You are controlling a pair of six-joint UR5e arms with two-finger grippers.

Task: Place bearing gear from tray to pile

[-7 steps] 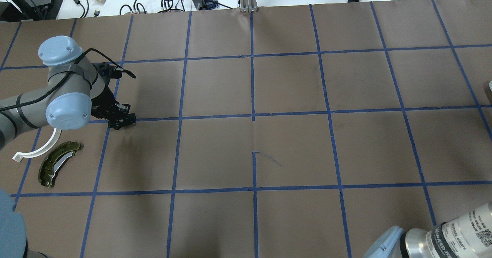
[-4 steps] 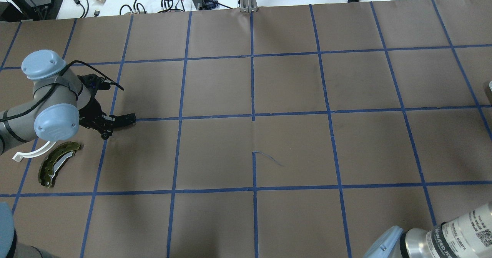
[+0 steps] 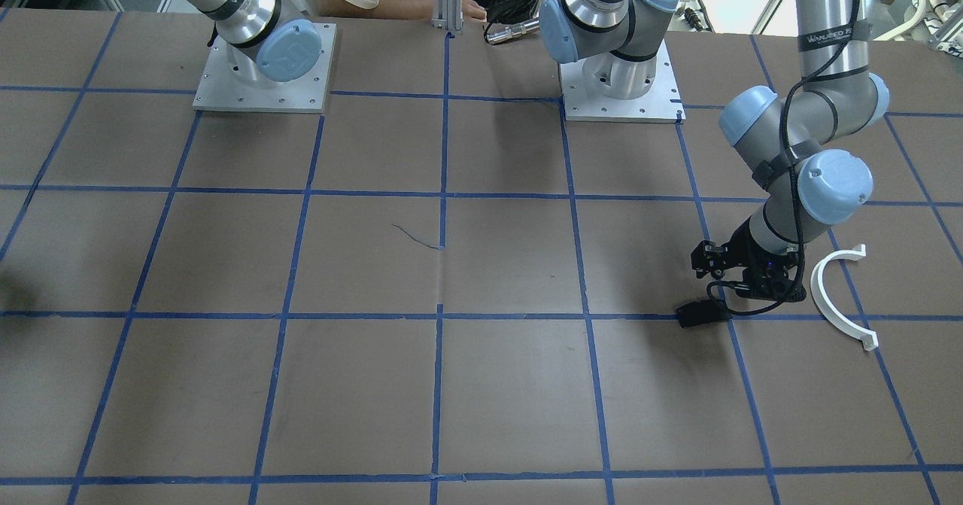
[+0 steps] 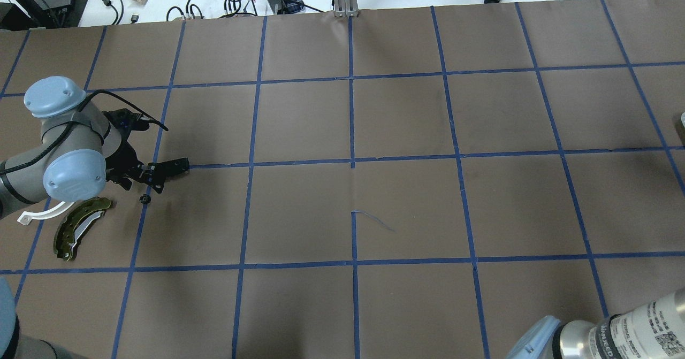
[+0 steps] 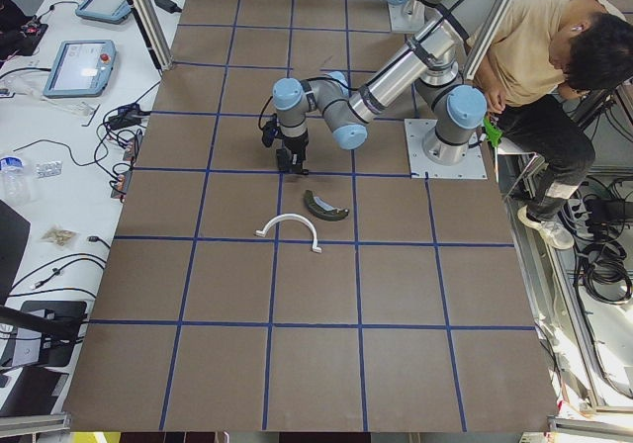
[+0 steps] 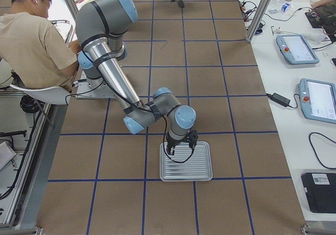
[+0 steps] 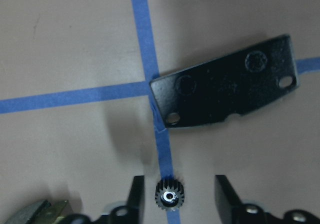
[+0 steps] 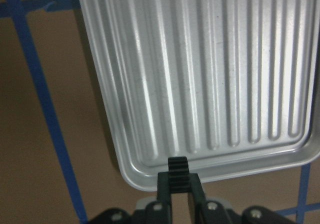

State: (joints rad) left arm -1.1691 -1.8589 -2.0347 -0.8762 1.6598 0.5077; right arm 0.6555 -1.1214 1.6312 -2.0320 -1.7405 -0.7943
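Note:
A small black bearing gear (image 7: 169, 198) lies on the blue tape line, free between the open fingers of my left gripper (image 7: 177, 196). In the overhead view the gear (image 4: 143, 199) sits just below that gripper (image 4: 136, 180). Around it lies the pile: a flat black pad (image 4: 174, 166), an olive-green brake shoe (image 4: 80, 228) and a white half-ring (image 4: 45, 213). My right gripper (image 8: 178, 191) is shut on another black gear (image 8: 178, 173) above the near rim of the ribbed metal tray (image 8: 200, 74).
The tray (image 6: 186, 164) lies at the table's right end, under the right arm. The two arm bases (image 3: 621, 83) stand at the robot's edge of the table. A seated person (image 6: 37, 35) is behind the robot. Cables and tablets lie beyond the far edge.
My left gripper has drawn back to the left and opened. The small gear it carried now lies on the tape line near the black pad.

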